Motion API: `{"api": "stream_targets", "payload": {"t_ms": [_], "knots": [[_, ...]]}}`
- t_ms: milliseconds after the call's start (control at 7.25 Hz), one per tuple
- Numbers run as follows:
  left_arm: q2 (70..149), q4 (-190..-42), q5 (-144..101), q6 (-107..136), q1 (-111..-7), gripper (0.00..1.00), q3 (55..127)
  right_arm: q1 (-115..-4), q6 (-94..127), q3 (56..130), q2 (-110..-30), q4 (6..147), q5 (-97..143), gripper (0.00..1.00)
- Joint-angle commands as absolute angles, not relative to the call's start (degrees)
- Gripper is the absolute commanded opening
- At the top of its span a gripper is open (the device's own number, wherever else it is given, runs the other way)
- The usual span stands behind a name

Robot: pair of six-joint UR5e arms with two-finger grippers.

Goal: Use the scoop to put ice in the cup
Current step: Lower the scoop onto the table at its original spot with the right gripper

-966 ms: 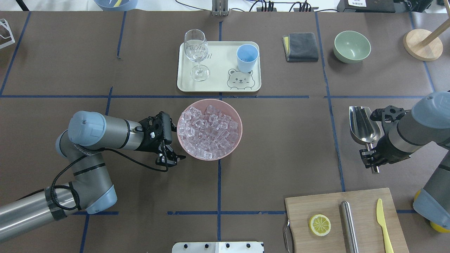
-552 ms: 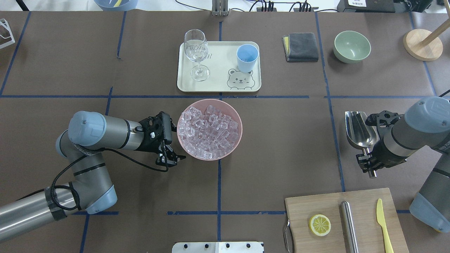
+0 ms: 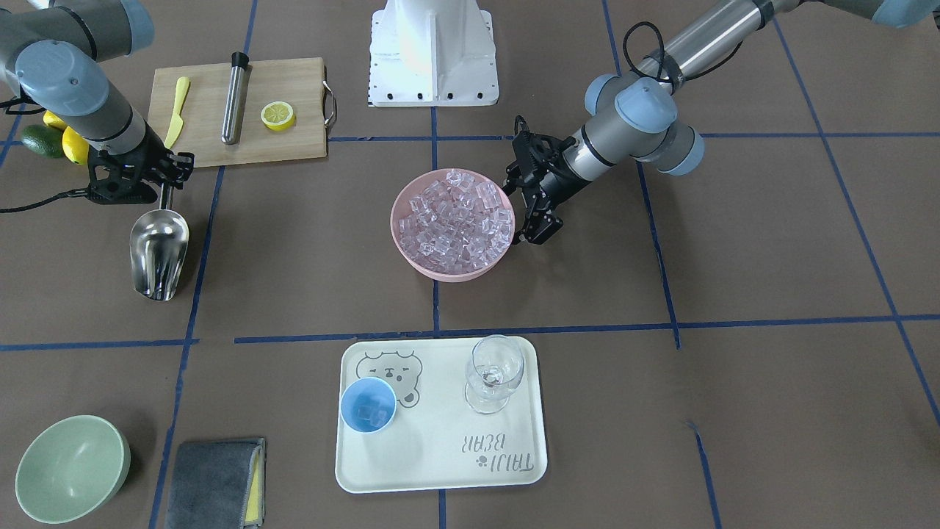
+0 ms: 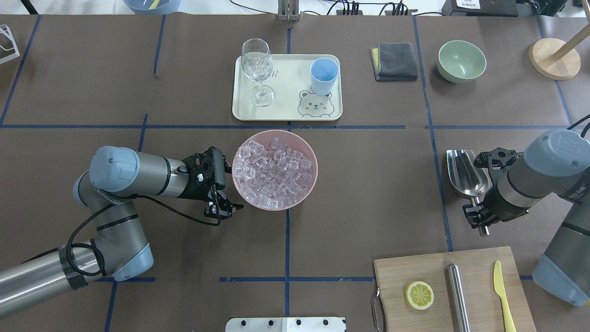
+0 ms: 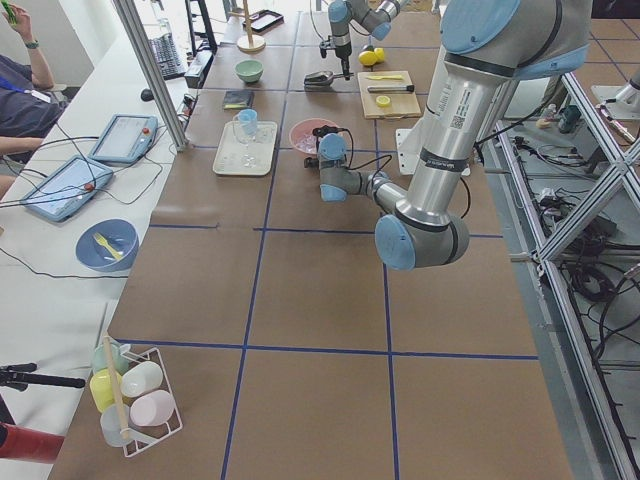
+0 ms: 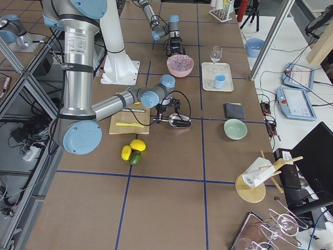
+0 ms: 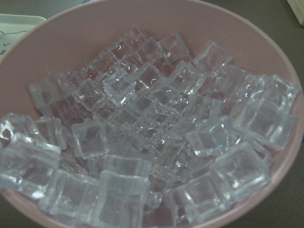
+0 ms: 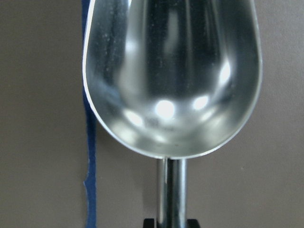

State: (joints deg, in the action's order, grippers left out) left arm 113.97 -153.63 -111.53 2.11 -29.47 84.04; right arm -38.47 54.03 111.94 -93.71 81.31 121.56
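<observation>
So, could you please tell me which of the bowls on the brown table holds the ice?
The pink bowl at the centre, beside the left hand; the pale green bowl by the grey cloth is empty.

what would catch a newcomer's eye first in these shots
The pink round bowl at the table's centre, heaped with clear ice cubes, draws the eye first. Next is the shiny steel scoop, empty, held by its handle in the right gripper towards the robot's right side. On the cream tray beyond the bowl stands the small light-blue cup with a few cubes inside.
</observation>
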Motion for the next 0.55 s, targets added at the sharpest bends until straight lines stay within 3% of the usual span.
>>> {"api": "stream_targets", "payload": {"t_ms": [0, 414], "knots": [[114.0, -153.6, -111.5, 2.1, -29.4, 1.0, 84.0, -38.5, 54.1, 112.0, -93.5, 81.3, 121.5, 1.0], [113.9, -153.6, -111.5, 2.1, -29.5, 1.0, 84.0, -40.1, 54.1, 112.2, -89.6, 81.4, 120.9, 1.0]]}}
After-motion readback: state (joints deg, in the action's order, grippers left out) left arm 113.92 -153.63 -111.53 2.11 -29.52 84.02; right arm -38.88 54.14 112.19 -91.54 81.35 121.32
